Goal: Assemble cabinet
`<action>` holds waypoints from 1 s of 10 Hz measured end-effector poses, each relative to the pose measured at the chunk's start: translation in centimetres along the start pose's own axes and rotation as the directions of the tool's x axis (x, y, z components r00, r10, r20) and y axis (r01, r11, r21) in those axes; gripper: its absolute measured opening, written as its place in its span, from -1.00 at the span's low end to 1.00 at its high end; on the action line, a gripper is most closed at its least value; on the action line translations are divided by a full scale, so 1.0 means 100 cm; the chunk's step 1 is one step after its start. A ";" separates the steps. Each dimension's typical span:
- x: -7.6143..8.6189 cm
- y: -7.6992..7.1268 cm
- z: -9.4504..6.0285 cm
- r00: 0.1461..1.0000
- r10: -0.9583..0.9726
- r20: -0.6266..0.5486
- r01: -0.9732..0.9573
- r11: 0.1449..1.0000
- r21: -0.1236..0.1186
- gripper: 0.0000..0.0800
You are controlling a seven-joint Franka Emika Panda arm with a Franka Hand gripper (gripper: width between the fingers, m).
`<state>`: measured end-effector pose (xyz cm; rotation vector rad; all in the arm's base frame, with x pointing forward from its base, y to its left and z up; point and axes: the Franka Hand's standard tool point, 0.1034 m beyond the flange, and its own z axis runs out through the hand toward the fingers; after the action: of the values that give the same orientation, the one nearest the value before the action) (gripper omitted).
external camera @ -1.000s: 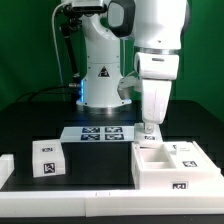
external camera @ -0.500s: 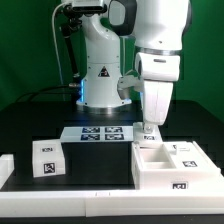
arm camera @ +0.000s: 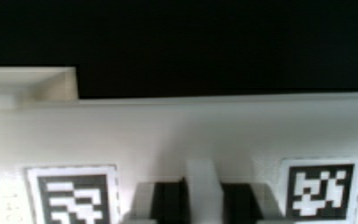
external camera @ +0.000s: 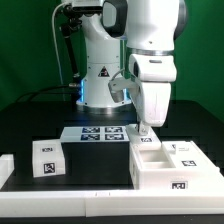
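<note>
The jaws straddle the upright handle of a white marked panel; whether they pinch it, I cannot tell.

This is a robotics lab. A large white jointed robot arm (external camera: pixel 150 45) fills the upper centre. A matte black tabletop (external camera: pixel 30 125) spans the lower frame and carries the flat white marker board (external camera: pixel 98 133). A plain green backdrop (external camera: pixel 25 40) stands behind.

A plain green wall (external camera: pixel 25 50) stands behind and above the claw (external camera: pixel 146 134). Beneath the claw spreads a matte black worktop (external camera: pixel 30 120), evenly lit. Well away from the claw, toward the exterior view's left, a dark stand (external camera: pixel 62 45) with cables rises against the green.
</note>
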<state>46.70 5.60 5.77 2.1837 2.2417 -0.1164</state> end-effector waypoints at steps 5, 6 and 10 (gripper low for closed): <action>0.002 0.024 -0.001 1.000 0.010 -0.005 -0.010 1.000 -0.012 -0.83; 0.002 0.035 -0.001 1.000 0.012 -0.010 -0.012 1.000 -0.023 -0.83; 0.001 0.060 -0.002 1.000 0.001 -0.013 -0.002 0.999 -0.038 -0.83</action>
<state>52.66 5.88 5.73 2.1735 2.2297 -0.0593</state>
